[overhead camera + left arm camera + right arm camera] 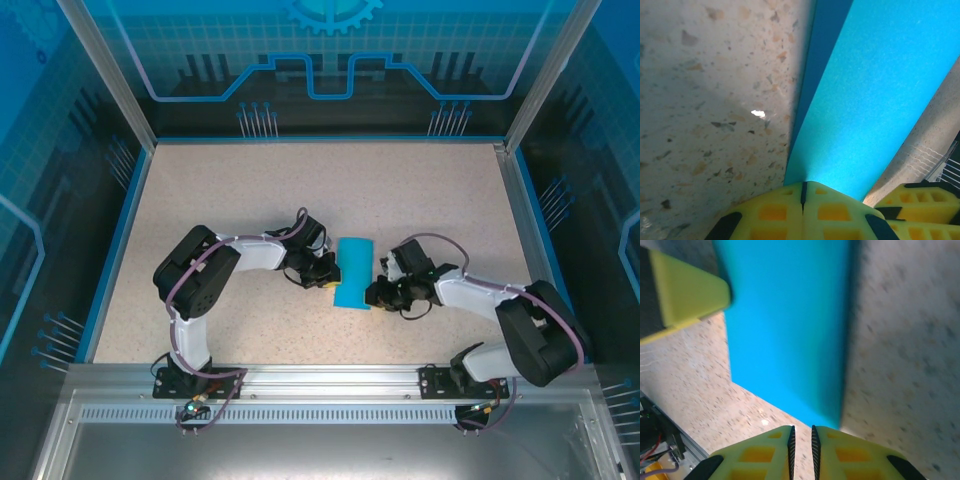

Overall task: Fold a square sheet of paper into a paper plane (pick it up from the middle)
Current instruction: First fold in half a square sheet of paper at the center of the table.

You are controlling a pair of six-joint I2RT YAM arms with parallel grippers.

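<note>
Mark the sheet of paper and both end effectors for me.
square sheet of paper (353, 272), top external view, middle of its blue face.
left end effector (803, 185), left wrist view, seam between its yellow fingertips.
right end effector (801, 429), right wrist view, gap between its yellow fingertips.

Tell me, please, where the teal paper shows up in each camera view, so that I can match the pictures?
Top external: the teal paper lies mid-table, slightly below the picture's centre.
Left wrist: the paper is a broad band from the top right down to the bottom centre.
Right wrist: the paper fills the upper middle and reaches down towards the bottom.
Shared landmark: the speckled tabletop around it.
</note>
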